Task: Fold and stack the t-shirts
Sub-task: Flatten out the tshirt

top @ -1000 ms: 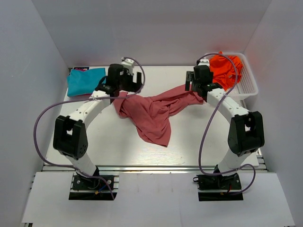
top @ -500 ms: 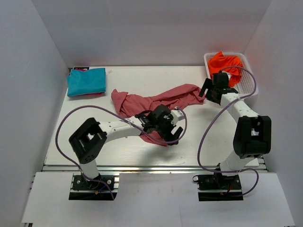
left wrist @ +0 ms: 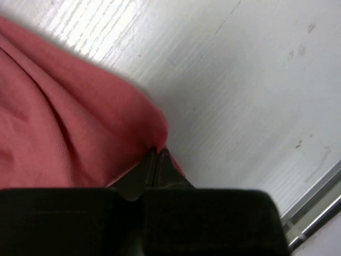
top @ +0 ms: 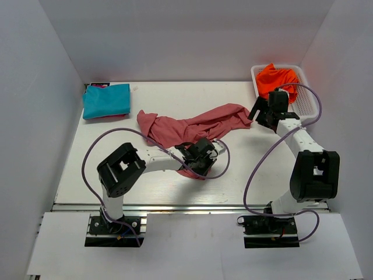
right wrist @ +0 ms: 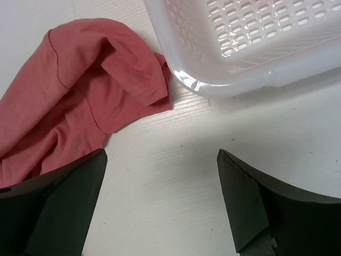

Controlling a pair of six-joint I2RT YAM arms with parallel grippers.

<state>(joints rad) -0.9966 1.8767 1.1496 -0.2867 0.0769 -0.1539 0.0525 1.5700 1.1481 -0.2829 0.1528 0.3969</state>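
Note:
A dusty-red t-shirt (top: pixel 192 125) lies crumpled across the middle of the table, with its lower corner toward the near edge. My left gripper (top: pixel 197 165) is down at that corner. In the left wrist view its fingertips (left wrist: pixel 151 160) are pressed together with the red cloth (left wrist: pixel 64 117) pinched between them. My right gripper (top: pixel 265 114) hovers open by the shirt's right sleeve (right wrist: pixel 101 80); its fingers (right wrist: pixel 74 186) stand wide apart over bare table. A folded teal t-shirt (top: pixel 106 100) rests at the back left. An orange t-shirt (top: pixel 275 77) is bunched in the basket.
A white plastic mesh basket (top: pixel 306 96) stands at the back right, its corner (right wrist: pixel 240 48) just ahead of my right gripper. White walls close in the left, right and back. An aluminium rail (left wrist: pixel 314 213) runs along the table's near edge, close to my left gripper.
My left arm swung from the shirt's back-left end to its near corner and shut on the cloth. My right gripper moved off the shirt's right end toward the basket and stayed open.

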